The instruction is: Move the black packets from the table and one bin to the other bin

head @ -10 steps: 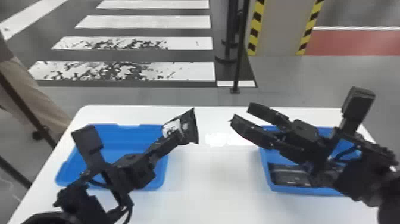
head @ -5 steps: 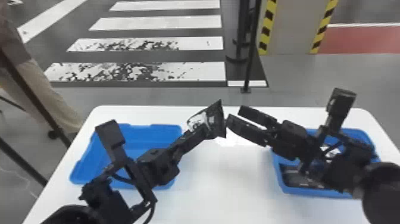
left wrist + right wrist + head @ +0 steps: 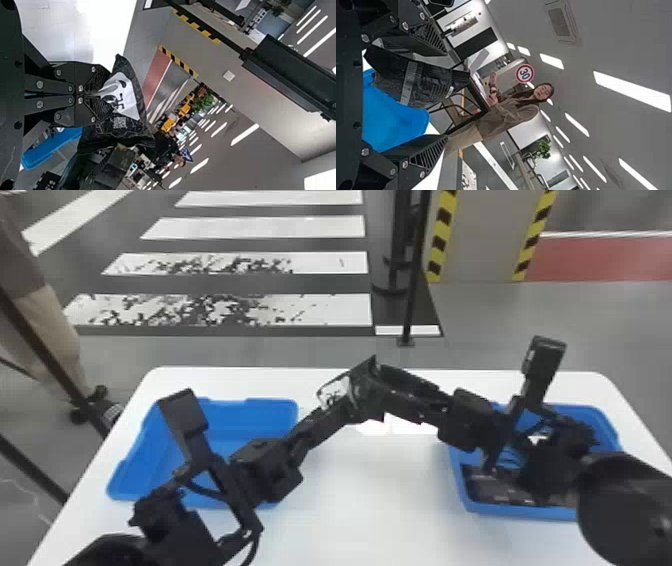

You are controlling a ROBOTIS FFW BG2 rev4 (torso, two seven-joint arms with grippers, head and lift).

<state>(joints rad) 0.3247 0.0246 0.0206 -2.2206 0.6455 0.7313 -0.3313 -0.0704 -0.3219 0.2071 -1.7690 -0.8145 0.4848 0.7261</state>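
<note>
And it's the left claw (image 3: 345, 405) with the goods, clenched on one end of a black packet (image 3: 336, 390) with a white patch, up above the middle of the counter (image 3: 350, 515)! Right opposite, the right claw (image 3: 381, 387) has its fingers spread wide, one on each side of that same packet; whether they touch it, I can't tell.

Down below, on the white, round-cornered counter, a blue bin (image 3: 240, 425) sits under the left arm, and under the right arm a second blue bin (image 3: 525, 511) with dark packets (image 3: 500, 490) lying in it.

Out past the far edge, a grey floor runs to bold white crossing stripes (image 3: 330, 260), a slim black post (image 3: 415, 290), a pillar (image 3: 485, 235) edged in yellow and black, and a red floor strip (image 3: 605, 257). Overhead in the right wrist view, light strips (image 3: 633, 91) and a vent (image 3: 560, 21) on the ceiling!
</note>
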